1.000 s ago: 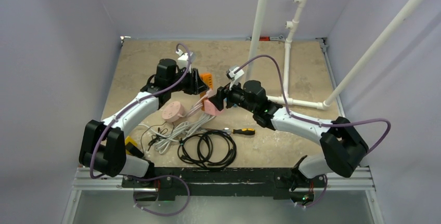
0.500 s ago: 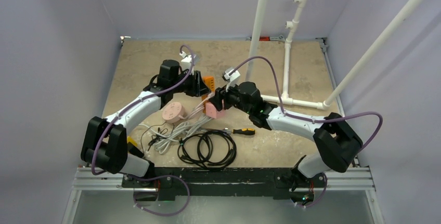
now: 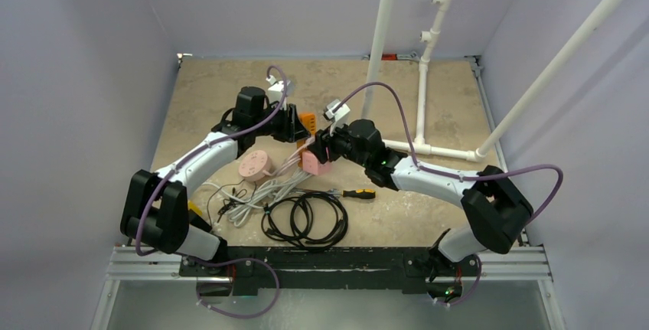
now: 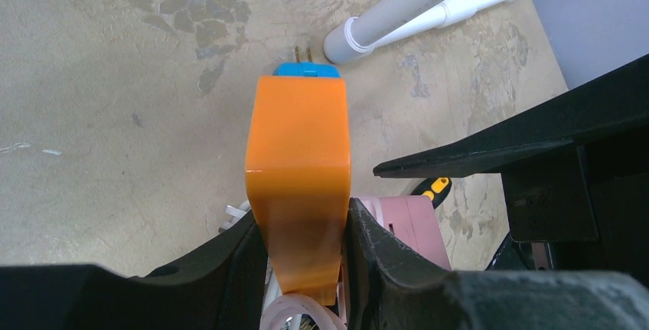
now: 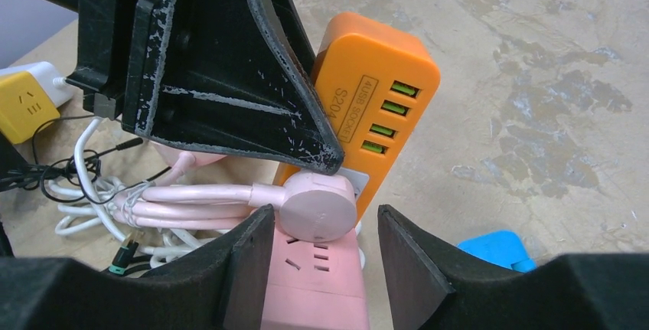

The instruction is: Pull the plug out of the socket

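While my left claw (image 4: 304, 230) clamps the orange socket (image 4: 298, 138) and my right claw (image 5: 323, 217) straddles the pink plug (image 5: 314, 196) unclenched, closing low risks grabbing the pink strip (image 5: 310, 292) instead.

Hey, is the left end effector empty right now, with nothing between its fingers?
No, in the left wrist view the left end effector is closed on the sides of the orange socket block.

Round pink plug (image 5: 320, 206), pink cord (image 5: 207, 192) trailing left. Seated in face of orange socket, held up by left gripper.
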